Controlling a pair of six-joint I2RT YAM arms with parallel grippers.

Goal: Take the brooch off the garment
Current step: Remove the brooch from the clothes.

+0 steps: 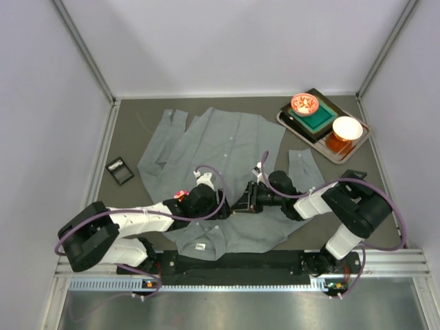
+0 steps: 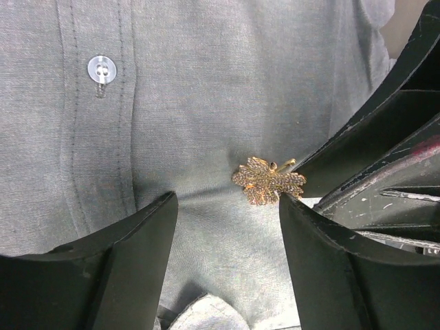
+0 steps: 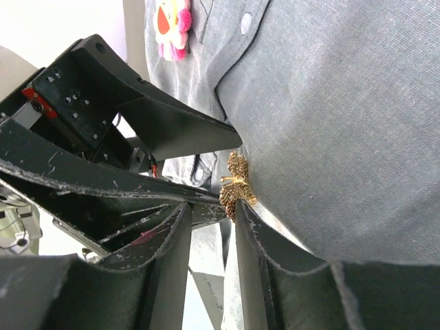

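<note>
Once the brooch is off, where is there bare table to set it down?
Bare table lies left of the garment, around the small black case, plus a strip between garment and back wall. Crowded: left fingers and right fingers meet at the brooch; the tray is loaded.

Top camera looks down from afar; both wrist cameras closely share the brooch (image 2: 268,180).
</note>
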